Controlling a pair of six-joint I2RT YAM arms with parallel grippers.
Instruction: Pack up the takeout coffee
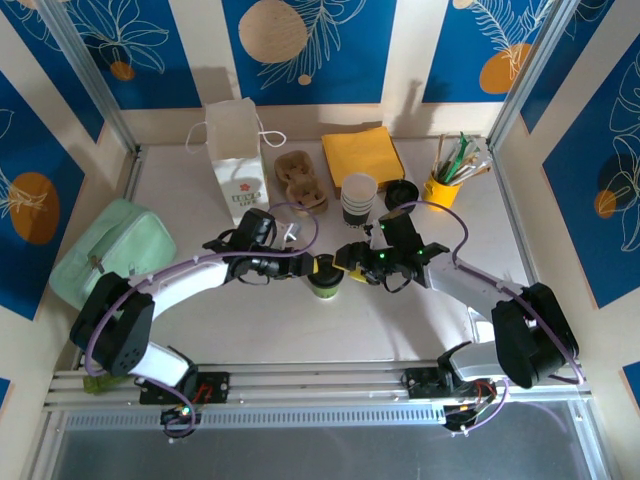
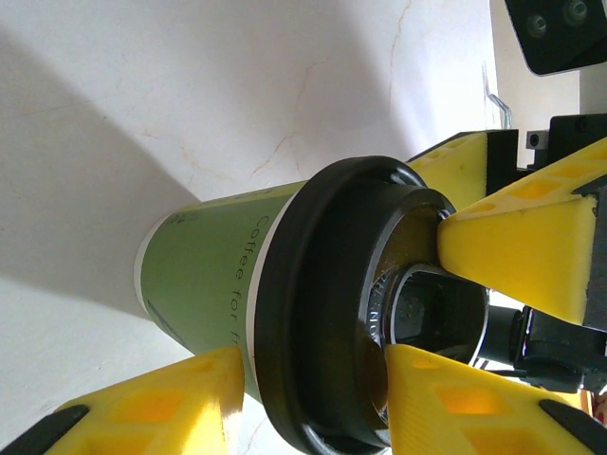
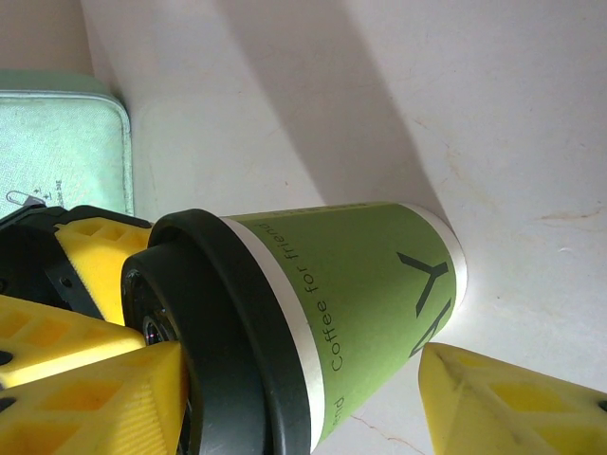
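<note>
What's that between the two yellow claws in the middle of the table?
The takeout coffee, a green, black-lidded cup, stands between the left gripper and the right gripper; the top view shows it.

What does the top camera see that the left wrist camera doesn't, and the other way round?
Top camera: the white paper bag, the brown cup carrier, the yellow cup of straws and the green pouch. Left wrist camera: the words "Coffee for" printed on the green side of the coffee cup. Both: the coffee cup with its black lid, and the left end effector and right end effector close to it.
</note>
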